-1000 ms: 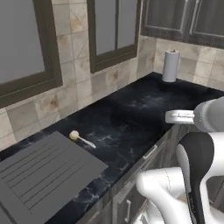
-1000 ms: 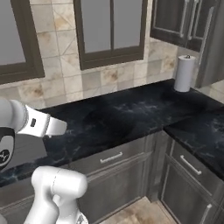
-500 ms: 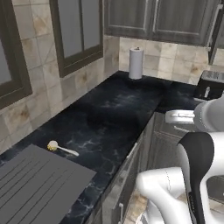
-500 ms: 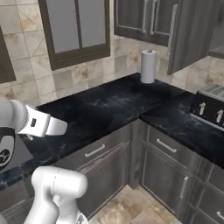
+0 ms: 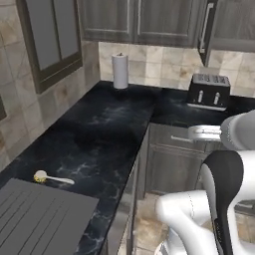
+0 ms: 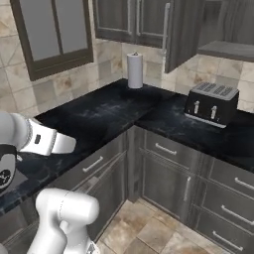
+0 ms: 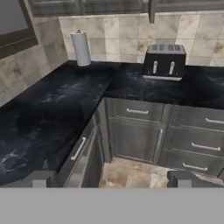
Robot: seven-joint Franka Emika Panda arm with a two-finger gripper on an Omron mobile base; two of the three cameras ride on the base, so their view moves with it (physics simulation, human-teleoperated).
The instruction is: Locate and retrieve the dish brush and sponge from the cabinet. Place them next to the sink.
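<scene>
The dish brush (image 5: 52, 178), white-handled with a yellow head, lies on the black counter (image 5: 109, 124) just beyond the ribbed drainboard of the sink (image 5: 35, 219) at the lower left. The sponge is out of view. The cabinet (image 6: 181, 30) on the wall above the toaster has its tall door swung open, and a bare shelf (image 6: 225, 49) shows inside. My gripper (image 7: 113, 179) is open and holds nothing. It hovers in front of the counter's corner, facing the lower drawers, far from the brush and the cabinet.
A paper towel roll (image 5: 119, 70) stands at the back of the counter. A black toaster (image 6: 212, 102) sits on the right-hand run under the open cabinet. Drawer and door units (image 7: 138, 131) line the inner corner, with tiled floor (image 6: 149, 223) below.
The whole picture has swung right as the base moved: the sink and brush slid to the lower left, and the toaster and open cabinet came into view. The gripper stays open.
</scene>
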